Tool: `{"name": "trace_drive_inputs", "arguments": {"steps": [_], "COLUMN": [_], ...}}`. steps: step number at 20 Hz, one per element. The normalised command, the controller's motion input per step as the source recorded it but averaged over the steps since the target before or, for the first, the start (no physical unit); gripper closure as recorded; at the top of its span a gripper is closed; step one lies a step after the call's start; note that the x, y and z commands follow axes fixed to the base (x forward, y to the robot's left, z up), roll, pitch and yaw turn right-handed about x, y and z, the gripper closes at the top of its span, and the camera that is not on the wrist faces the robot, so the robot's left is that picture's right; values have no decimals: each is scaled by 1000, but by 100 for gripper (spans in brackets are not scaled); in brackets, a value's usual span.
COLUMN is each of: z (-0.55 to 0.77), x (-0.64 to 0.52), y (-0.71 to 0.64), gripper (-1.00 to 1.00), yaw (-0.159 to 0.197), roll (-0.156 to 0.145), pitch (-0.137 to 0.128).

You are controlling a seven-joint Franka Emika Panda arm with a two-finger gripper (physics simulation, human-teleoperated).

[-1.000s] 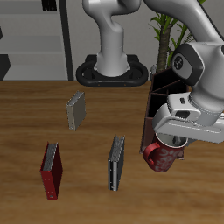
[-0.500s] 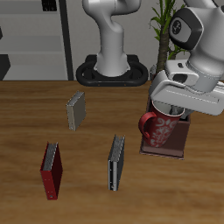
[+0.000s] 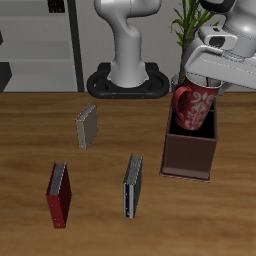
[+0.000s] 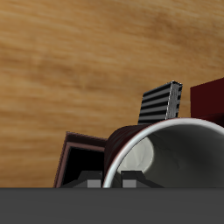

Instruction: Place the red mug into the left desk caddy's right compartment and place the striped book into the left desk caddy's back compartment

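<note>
My fingers pinch the red mug at its rim; my gripper sits right on top of it, so the fingertips themselves are mostly hidden in the exterior view. In the wrist view the mug fills the foreground: white inside, dark red outer wall, rim close to the camera.

Mug look: dark red with a pale speckled pattern, tilted slightly, opening toward my gripper. Handle on its left side in the exterior view.

Mug is held in the air directly above the left desk caddy, lower part overlapping the caddy's open top in the exterior view. Can't tell if it touches a wall or which compartment it is over.

Caddy: dark reddish-brown box, thin walls, standing upright on the wooden table.

Striped book stands on the table, beside the caddy toward the front edge, apart from it. Dark cover, pale stripes along the edge; stripes also visible in the wrist view.

Red book and small grey book are further out, well apart from the caddy.
</note>
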Motion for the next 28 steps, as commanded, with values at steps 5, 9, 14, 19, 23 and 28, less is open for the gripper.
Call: {"name": "trace_drive_inputs", "arguments": {"steps": [5, 9, 14, 19, 23, 28], "z": [196, -23, -133, -257, -351, -351], "x": [-526, -360, -9, 46, 32, -41], "y": [216, 326, 118, -87, -61, 104], "gripper": [100, 100, 100, 100, 100, 100], "yaw": [6, 37, 14, -8, 1, -5], "roll": [71, 89, 24, -23, -22, 24], "pitch": [-54, 12, 28, 48, 58, 69]}}
